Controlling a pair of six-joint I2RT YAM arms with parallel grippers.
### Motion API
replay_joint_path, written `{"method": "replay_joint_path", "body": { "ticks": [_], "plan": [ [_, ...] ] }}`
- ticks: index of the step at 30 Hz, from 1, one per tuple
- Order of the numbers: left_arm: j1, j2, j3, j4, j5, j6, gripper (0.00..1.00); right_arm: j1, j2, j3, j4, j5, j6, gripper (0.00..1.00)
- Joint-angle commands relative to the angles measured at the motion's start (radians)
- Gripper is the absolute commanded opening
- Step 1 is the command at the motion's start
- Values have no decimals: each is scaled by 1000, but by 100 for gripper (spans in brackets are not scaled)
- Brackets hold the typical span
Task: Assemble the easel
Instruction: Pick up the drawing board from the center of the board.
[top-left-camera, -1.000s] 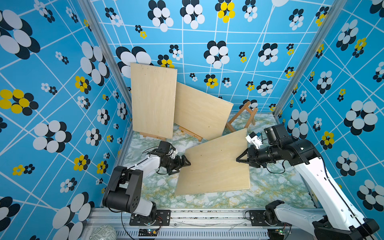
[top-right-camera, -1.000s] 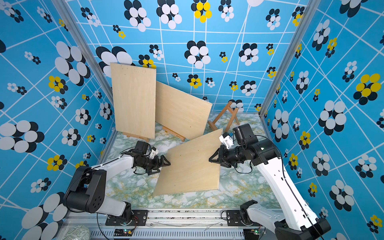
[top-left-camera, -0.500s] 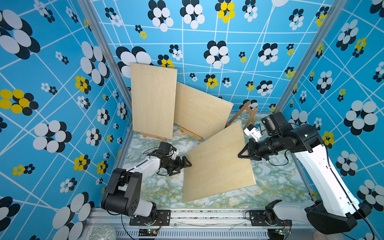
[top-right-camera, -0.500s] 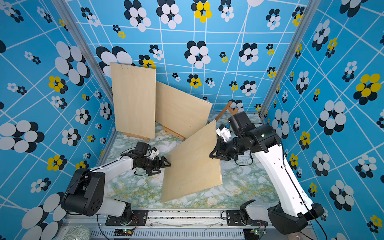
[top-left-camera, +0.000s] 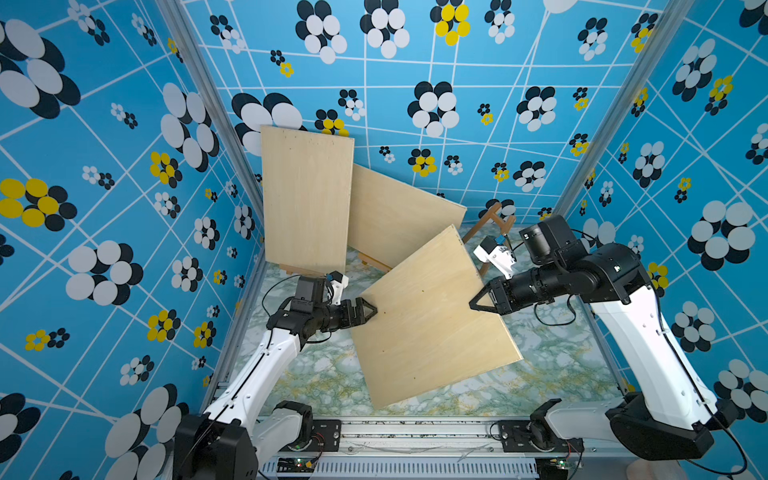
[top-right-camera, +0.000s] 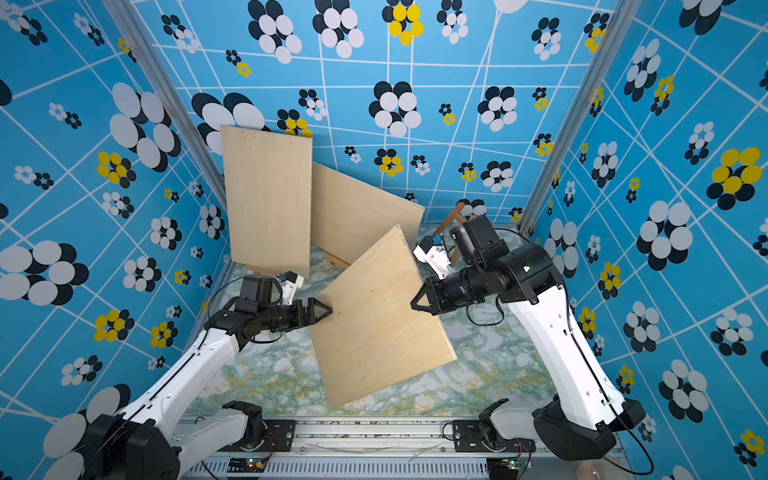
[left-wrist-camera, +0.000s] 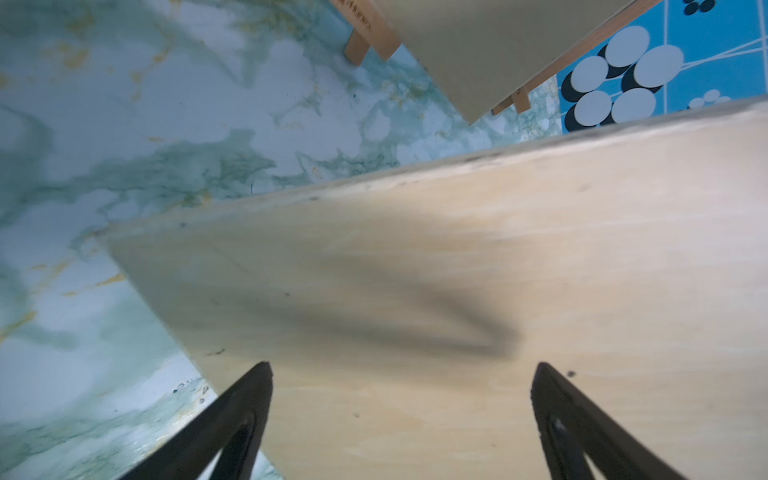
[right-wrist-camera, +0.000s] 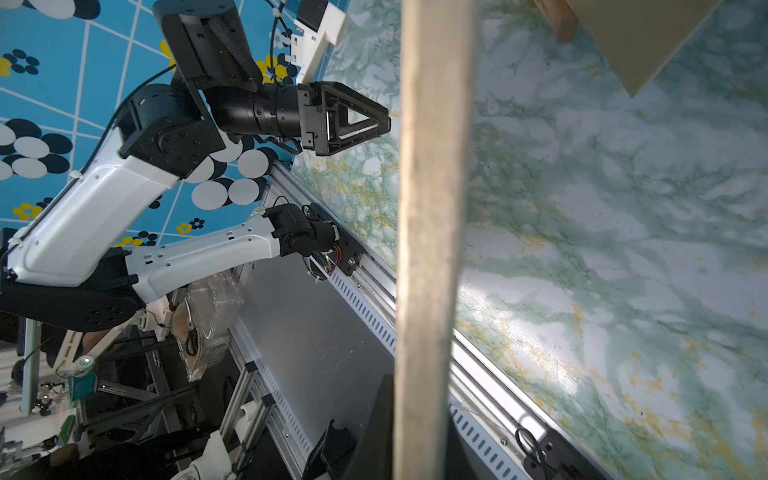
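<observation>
The board (top-left-camera: 428, 324) looks stiff and light. Your right gripper (top-left-camera: 478, 301) pinches one edge. Your left gripper (top-left-camera: 370, 311) gapes wide beside the opposite edge, so grip there.

Lighting is bright, diffuse and even in both top views. Focus there is sharp, and the lens bends the grid lines of the walls (top-left-camera: 540, 66) toward the frame edges. In the left wrist view the plywood board (left-wrist-camera: 457, 257) is soft and carries a dark, smeared shadow. In the right wrist view its near edge is blurred, and white glare marks the marble tabletop (right-wrist-camera: 623, 208).
</observation>
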Motion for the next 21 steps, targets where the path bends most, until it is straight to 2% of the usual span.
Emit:
{"method": "replay_joint_path", "body": {
  "ticks": [1,5,8,14,18,21],
  "plan": [
    [8,-85,57,-68,-48,108,99,1,-14,-9,139,155,-232,0],
    [10,-188,75,-58,-56,186,99,1,-13,-62,225,172,-324,0],
    [9,-239,93,-55,-61,239,99,-3,-40,-159,355,204,-373,0],
    [10,-269,132,-54,-49,275,99,-11,-86,-356,607,190,-398,0],
    [10,-283,162,-67,-27,348,99,-19,-103,-430,678,168,-421,0],
    [10,-281,209,-112,-60,418,99,-24,-127,-473,697,161,-473,0]
  ]
}}
